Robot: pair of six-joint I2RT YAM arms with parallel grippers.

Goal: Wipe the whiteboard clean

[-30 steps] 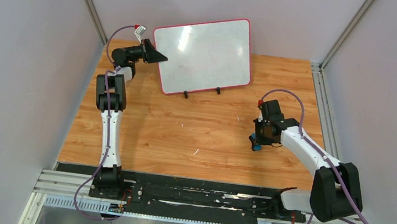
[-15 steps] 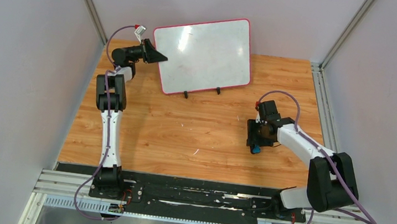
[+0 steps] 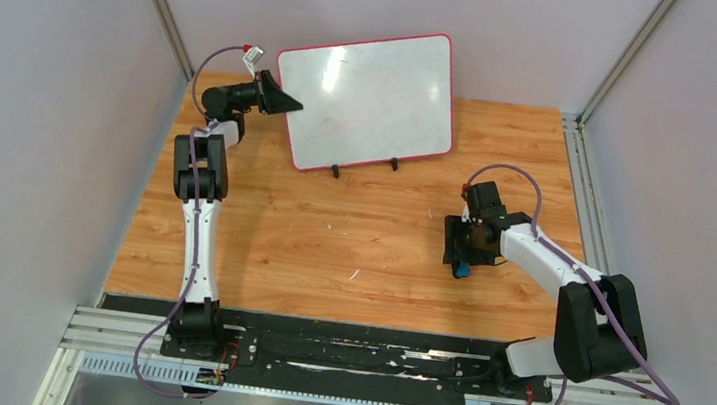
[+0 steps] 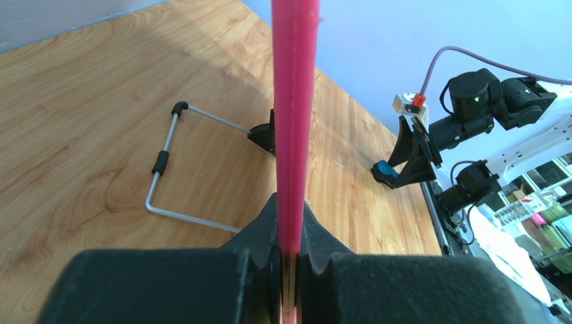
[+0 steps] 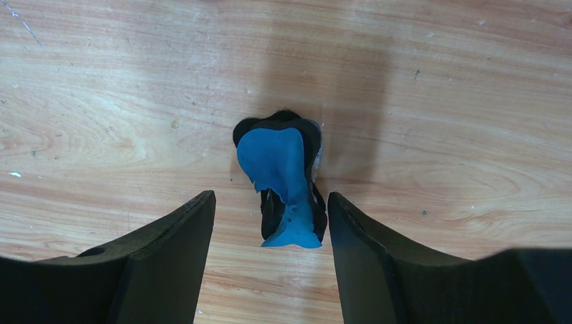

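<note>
The whiteboard [image 3: 365,98] stands tilted at the back of the table, glossy white in a red-pink frame, with only faint smudges showing. My left gripper [image 3: 289,105] is shut on its left edge. In the left wrist view the pink frame [image 4: 295,101] runs straight up from between the clamped jaws of the left gripper [image 4: 295,253]. A small blue-and-black eraser [image 5: 276,162] lies on the wood at the right, also seen from above [image 3: 461,269]. My right gripper [image 5: 270,197] hovers over it, open, fingers on either side and not gripping it.
The board rests on two black feet [image 3: 336,171] and a wire stand [image 4: 165,162] behind it. Grey walls and aluminium posts [image 3: 159,6] enclose the table. A metal rail [image 3: 577,185] borders the right edge. The arm bases sit on the black plate [image 3: 359,348] in front.
My right gripper opened wide and let go of the eraser, which now lies on the table; that arm also shifted slightly left. The left arm and whiteboard have not moved.
</note>
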